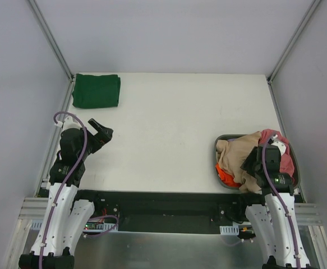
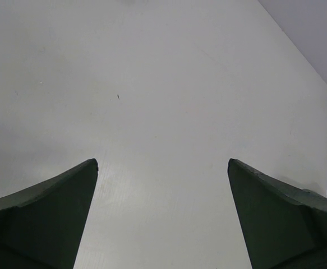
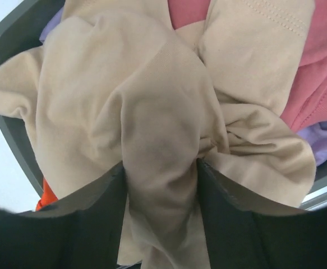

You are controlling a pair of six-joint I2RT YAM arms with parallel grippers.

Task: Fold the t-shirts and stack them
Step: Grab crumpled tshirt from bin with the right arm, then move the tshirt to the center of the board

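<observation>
Right tool (image 3: pixel 160 165) clamps the crumpled beige t-shirt (image 3: pixel 152 101) in a grey tub (image 3: pixel 6 50). Left tool (image 2: pixel 163 162) gapes over the white table (image 2: pixel 163 84), grey walls (image 1: pixel 163 33) around. Dark green t-shirt (image 1: pixel 96 91) lies folded.

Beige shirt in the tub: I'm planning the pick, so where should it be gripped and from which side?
Grip the raised ridge of the beige shirt, coming down at a slant from above: it lies bunched uppermost in the tub, whose walls block the sides. The right gripper pinches that ridge between its jaws.
</observation>
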